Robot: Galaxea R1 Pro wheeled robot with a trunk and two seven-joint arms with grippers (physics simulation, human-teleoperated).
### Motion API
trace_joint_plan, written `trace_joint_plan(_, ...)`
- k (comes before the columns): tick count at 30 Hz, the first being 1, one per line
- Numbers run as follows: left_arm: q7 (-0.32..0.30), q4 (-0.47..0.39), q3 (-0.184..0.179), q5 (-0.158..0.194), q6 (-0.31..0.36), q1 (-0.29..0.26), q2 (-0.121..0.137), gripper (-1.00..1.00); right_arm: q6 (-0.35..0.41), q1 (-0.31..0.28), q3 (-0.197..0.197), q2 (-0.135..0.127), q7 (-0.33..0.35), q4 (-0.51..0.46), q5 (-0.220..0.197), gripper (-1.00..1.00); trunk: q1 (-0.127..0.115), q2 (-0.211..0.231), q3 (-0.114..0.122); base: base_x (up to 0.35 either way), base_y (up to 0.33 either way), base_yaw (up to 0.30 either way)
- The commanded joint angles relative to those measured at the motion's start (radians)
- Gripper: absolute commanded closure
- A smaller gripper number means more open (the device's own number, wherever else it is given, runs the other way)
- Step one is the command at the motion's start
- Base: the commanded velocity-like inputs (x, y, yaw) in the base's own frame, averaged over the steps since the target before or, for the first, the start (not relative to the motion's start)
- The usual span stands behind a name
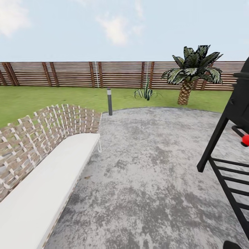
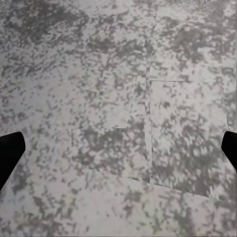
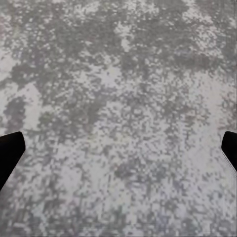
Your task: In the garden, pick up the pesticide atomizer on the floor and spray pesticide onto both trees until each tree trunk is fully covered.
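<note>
The pesticide atomizer and the two thick-trunked trees are out of view. In the head view I look across a mottled grey stone patio (image 1: pixel 148 166) to the garden's green lawn (image 1: pixel 34 98) and its brown slatted fence (image 1: pixel 69 74). My left gripper (image 2: pixel 118 153) is open over bare patio stone, its black fingertips (image 2: pixel 10 153) wide apart with nothing between them. My right gripper (image 3: pixel 118 153) is open too, its dark fingertips (image 3: pixel 10 153) spread above the same grey paving.
A woven bench with a white cushion (image 1: pixel 45 193) runs along the left. A black grill frame (image 1: pixel 224 155) with a red knob (image 1: pixel 245 139) stands close at the right. A bollard lamp (image 1: pixel 109 101), a spiky plant (image 1: pixel 146 92) and a short scaly palm (image 1: pixel 188 81) edge the lawn.
</note>
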Motion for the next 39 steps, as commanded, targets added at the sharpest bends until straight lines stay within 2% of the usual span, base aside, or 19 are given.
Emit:
trace_joint_plan(1, 0.000, 0.001, 0.002, 0.002, -0.003, -0.001, 0.000, -1.00, -0.003, -0.001, -0.002, 0.000, 0.000, 0.001, 0.001, -1.00, 0.000, 0.000, -0.001, 0.339, 0.000, 0.000)
trace_joint_plan(25, 0.000, 0.001, 0.001, 0.002, -0.003, -0.001, 0.000, -1.00, -0.003, -0.001, -0.009, 0.000, -0.002, 0.000, 0.000, -1.00, 0.000, 0.000, -0.001, 0.339, 0.000, -0.004)
trace_joint_plan(39, 0.000, 0.001, 0.001, 0.002, -0.004, -0.001, 0.000, -1.00, -0.003, -0.001, -0.009, 0.000, -0.001, 0.000, 0.000, -1.00, 0.000, 0.000, 0.003, 0.339, 0.000, -0.232)
